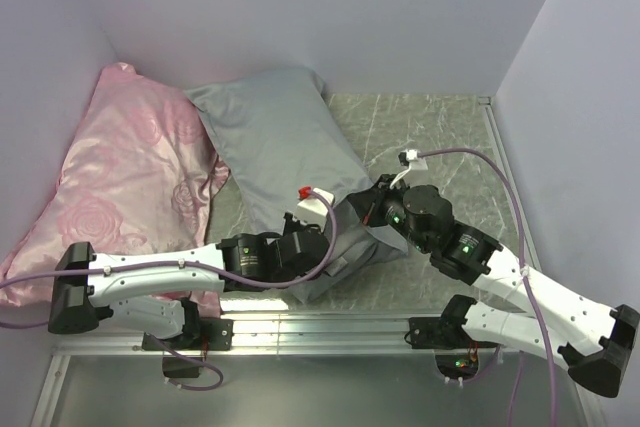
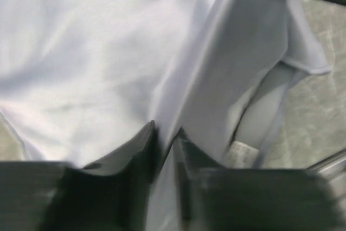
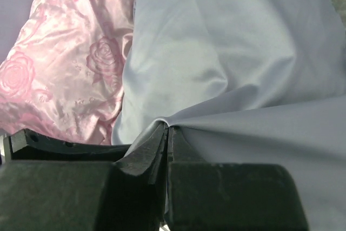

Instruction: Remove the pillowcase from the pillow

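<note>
The left gripper and right gripper each pinch a fold of the smooth grey-blue fabric pillowcase.

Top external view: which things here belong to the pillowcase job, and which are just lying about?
In the job:
- pillowcase, grey-blue
- left tool and right tool, both pinching its near end
- pillow, hidden inside the case

Lying about:
- pink rose-patterned pillow, to its left
- table underneath
</note>
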Available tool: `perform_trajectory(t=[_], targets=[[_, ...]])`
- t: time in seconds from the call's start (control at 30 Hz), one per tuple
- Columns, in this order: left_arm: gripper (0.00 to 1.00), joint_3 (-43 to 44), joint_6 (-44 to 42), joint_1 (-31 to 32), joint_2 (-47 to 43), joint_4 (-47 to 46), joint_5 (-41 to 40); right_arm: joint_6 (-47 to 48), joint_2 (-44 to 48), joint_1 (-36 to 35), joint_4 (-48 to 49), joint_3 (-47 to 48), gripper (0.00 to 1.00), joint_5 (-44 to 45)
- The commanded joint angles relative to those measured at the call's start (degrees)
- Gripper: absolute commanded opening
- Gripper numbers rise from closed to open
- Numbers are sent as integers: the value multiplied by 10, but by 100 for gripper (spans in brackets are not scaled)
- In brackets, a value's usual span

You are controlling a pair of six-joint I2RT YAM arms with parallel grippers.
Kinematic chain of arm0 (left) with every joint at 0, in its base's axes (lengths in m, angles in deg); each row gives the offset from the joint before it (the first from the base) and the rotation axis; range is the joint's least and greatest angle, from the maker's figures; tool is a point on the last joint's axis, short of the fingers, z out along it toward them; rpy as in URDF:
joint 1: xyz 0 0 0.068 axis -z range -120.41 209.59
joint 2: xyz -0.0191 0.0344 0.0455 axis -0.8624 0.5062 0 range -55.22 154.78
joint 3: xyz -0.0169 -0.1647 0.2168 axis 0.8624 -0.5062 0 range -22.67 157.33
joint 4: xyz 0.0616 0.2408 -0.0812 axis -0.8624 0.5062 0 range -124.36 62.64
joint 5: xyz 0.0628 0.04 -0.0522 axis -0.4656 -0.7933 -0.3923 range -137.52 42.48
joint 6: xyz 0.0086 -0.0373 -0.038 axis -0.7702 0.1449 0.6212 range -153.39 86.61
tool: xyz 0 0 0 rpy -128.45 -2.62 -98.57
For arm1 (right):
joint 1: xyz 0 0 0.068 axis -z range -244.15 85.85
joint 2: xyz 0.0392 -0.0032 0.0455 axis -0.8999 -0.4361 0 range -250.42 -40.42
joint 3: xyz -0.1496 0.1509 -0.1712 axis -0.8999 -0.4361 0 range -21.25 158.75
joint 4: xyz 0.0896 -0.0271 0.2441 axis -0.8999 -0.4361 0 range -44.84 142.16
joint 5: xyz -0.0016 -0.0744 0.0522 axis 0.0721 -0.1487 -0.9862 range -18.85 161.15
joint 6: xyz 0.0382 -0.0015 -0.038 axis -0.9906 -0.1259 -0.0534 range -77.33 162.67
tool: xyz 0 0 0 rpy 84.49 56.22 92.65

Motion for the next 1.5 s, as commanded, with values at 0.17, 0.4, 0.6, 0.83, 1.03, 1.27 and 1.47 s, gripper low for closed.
perform_trajectory(t=[0.17,0.4,0.6,0.83,1.03,1.27,1.47], targets=[[0,27,136,2,-3,140,-107,3,24,12,44,4,9,21],[1,92,204,-11,40,237,-144,8,78,-20,42,-83,42,-4],[0,76,133,-52,26,140,-80,-4,151,-75,30,-145,48,-5],[1,90,103,-83,21,126,-53,-20,105,-142,78,-171,43,-19],[1,100,96,-93,13,128,-34,-59,-7,-192,153,-164,42,-12],[1,100,100,-93,1,138,-28,-155,-82,-214,199,-190,53,43],[0,86,106,-93,-13,136,-10,-216,-57,-216,258,-242,69,132]])
